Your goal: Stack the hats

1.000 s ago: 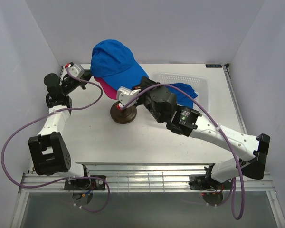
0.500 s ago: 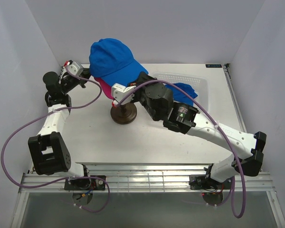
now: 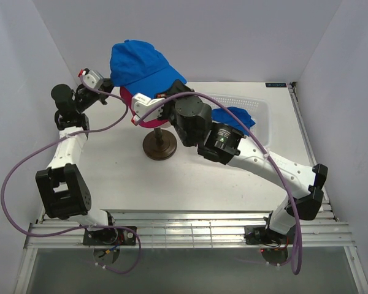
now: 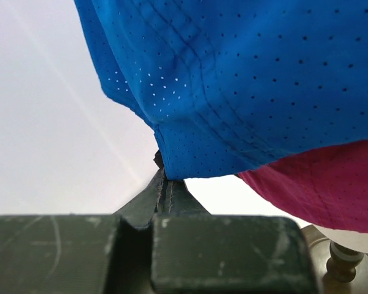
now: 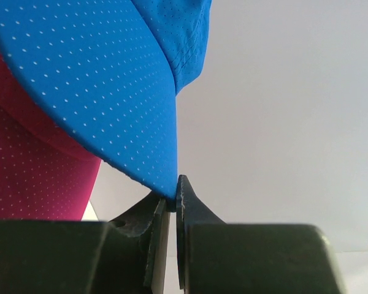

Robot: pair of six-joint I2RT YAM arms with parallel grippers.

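You have the blue cap (image 3: 138, 64) lifted between both arms, above the pink cap (image 3: 152, 122) and slightly toward the left rear. Your left gripper (image 4: 162, 179) has its jaws pressed together on the lower hem of the blue cap's crown; the left wrist view shows the fabric pinched right at the tips. Your right gripper (image 5: 176, 197) has its jaws clamped on the very edge of the blue cap's brim. In both wrist views the pink cap shows just below the blue one; whether the two touch cannot be told. The pink cap sits over the dark round stand (image 3: 159, 147), which rests on the white surface (image 3: 110, 177) near its middle. To the right, a blue cloth (image 3: 236, 116) lies in the white basket (image 3: 260, 110), partly hidden behind the right arm.
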